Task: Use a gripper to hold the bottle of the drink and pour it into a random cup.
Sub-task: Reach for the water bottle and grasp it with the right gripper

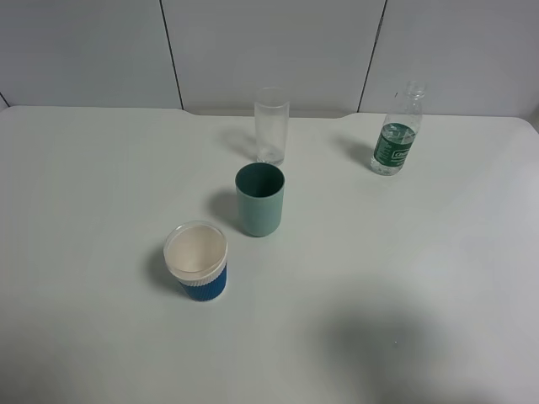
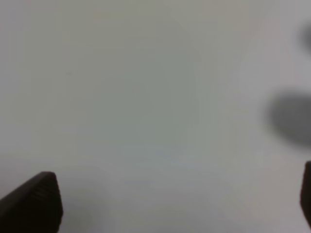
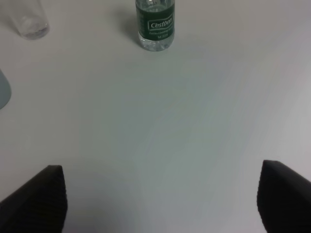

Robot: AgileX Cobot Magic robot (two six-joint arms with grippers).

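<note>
The bottle of the drink (image 1: 397,130), clear plastic with a dark green label and no cap, stands upright at the back right of the white table. The teal-green cup (image 1: 259,199) stands upright near the table's middle. No arm shows in the exterior high view. In the right wrist view my right gripper (image 3: 160,199) is open, its black fingertips (image 3: 36,199) far apart over bare table, and the bottle (image 3: 155,25) stands well ahead of it. My left gripper (image 2: 175,204) is open over blank table, nothing between its fingers.
A tall clear glass (image 1: 272,125) stands behind the cup. A blue cup with a white rim (image 1: 196,260) sits to the cup's front left. The table's far edge (image 1: 269,109) meets a white panelled wall.
</note>
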